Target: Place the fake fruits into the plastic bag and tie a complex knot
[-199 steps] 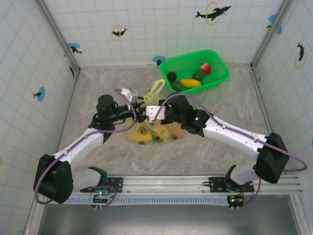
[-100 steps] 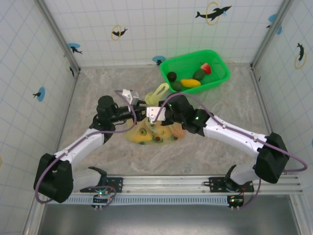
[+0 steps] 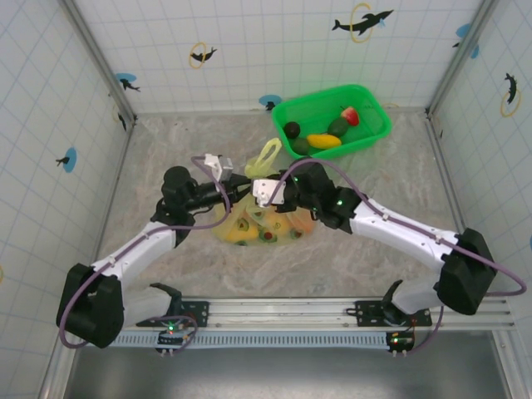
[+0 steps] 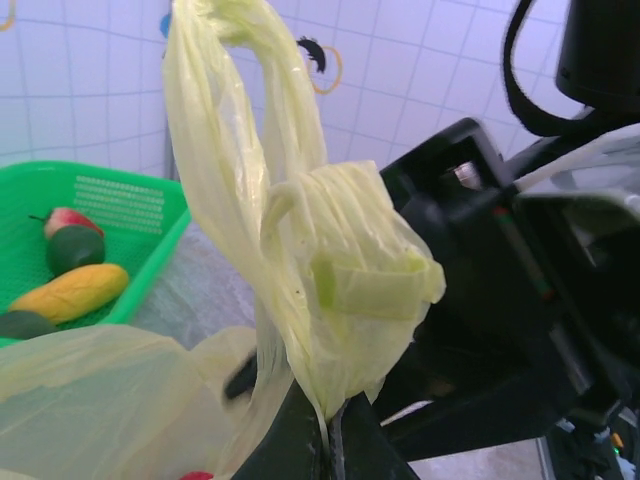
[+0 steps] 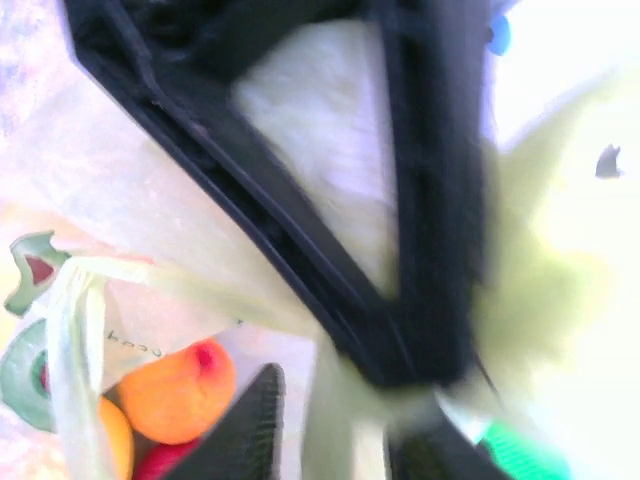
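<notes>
The yellow-green plastic bag [image 3: 262, 223] lies mid-table with fake fruits [image 3: 268, 234] inside; an orange one [image 5: 180, 390] shows through the film. One loop handle [image 3: 266, 155] stands up behind it. My left gripper [image 4: 336, 432] is shut on a bunched, wrapped lump of bag film [image 4: 360, 270] just above its tips; I cannot tell whether that lump is a tight knot. In the top view the left gripper [image 3: 238, 190] meets my right gripper [image 3: 263, 194] over the bag's neck. The right gripper [image 5: 340, 410] is open, with a blurred strand of film [image 5: 330, 440] running between its fingers.
A bright green basket [image 3: 370, 133] at the back right holds more fruits: yellow [image 3: 324, 141], dark green [image 3: 337, 126], red [image 3: 352, 115] and near-black [image 3: 292, 130]. Tiled walls enclose the table on three sides. The right gripper's black body [image 4: 500, 290] sits close beside the film.
My left gripper has closed on the bag film and drawn slightly back to the left. My right gripper has gone from shut to open. The loop handle has shifted a little.
</notes>
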Motion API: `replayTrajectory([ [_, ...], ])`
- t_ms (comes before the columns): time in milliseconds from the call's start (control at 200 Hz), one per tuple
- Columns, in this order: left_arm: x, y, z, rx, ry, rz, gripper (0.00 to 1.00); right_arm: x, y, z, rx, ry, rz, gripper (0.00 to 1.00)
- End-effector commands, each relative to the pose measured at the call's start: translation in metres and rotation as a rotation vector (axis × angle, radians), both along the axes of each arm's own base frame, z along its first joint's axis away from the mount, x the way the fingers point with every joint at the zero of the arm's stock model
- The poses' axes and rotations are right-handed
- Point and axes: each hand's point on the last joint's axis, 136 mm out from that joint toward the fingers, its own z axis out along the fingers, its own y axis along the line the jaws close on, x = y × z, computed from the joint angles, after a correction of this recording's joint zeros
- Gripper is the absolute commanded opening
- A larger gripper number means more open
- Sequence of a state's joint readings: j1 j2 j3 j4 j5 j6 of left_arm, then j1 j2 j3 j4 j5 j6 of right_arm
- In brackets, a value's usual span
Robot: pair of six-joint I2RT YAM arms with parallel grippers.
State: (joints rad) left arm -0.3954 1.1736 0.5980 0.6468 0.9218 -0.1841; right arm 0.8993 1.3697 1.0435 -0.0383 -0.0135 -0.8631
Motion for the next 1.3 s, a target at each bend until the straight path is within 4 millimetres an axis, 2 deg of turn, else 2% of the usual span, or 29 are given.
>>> replayTrajectory([
  [0,0.003,0.009,0.014,-0.049,-0.051,0.046,0.00,0.002,-0.014,0.042,0.204,-0.043,-0.034,0.43],
  [145,0.000,0.010,0.015,-0.065,-0.069,0.035,0.00,-0.009,-0.033,0.055,0.364,0.033,-0.013,0.46],
  [225,-0.003,0.010,0.015,-0.074,-0.082,0.027,0.00,-0.015,-0.040,0.073,0.488,0.092,-0.001,0.49],
  [270,-0.006,0.010,0.015,-0.078,-0.093,0.024,0.00,-0.016,-0.045,0.087,0.572,0.142,-0.006,0.54],
  [370,-0.009,0.010,0.015,-0.076,-0.128,0.024,0.00,-0.008,-0.050,0.114,0.723,0.322,-0.068,0.63],
  [420,-0.011,0.009,0.014,-0.071,-0.139,0.021,0.00,-0.010,-0.045,0.127,0.745,0.422,-0.042,0.62],
  [535,-0.015,0.007,0.011,-0.062,-0.166,0.016,0.00,-0.014,-0.035,0.151,0.805,0.549,0.011,0.48],
  [606,-0.017,0.006,0.010,-0.057,-0.181,0.015,0.00,-0.008,-0.033,0.160,0.855,0.615,-0.019,0.49],
  [686,-0.020,0.006,0.008,-0.050,-0.206,0.011,0.00,0.005,-0.027,0.164,0.868,0.706,-0.083,0.52],
  [691,-0.021,0.006,0.008,-0.049,-0.208,0.012,0.00,0.007,-0.025,0.159,0.860,0.722,-0.094,0.53],
  [716,-0.021,0.006,0.007,-0.047,-0.211,0.014,0.00,0.011,-0.021,0.162,0.853,0.749,-0.106,0.56],
  [766,-0.021,0.006,0.007,-0.045,-0.216,0.019,0.00,0.014,-0.014,0.154,0.793,0.790,-0.137,0.60],
  [901,-0.021,0.007,0.007,-0.042,-0.225,0.029,0.00,0.014,-0.006,0.139,0.704,0.805,-0.167,0.60],
  [1036,-0.021,0.007,0.007,-0.040,-0.233,0.032,0.00,0.013,-0.006,0.134,0.683,0.827,-0.184,0.49],
  [1111,-0.021,0.007,0.007,-0.040,-0.233,0.031,0.00,0.020,-0.012,0.134,0.690,0.809,-0.226,0.37],
  [1296,-0.021,0.008,0.007,-0.034,-0.239,0.039,0.00,0.019,-0.020,0.146,0.713,0.787,-0.235,0.02],
])
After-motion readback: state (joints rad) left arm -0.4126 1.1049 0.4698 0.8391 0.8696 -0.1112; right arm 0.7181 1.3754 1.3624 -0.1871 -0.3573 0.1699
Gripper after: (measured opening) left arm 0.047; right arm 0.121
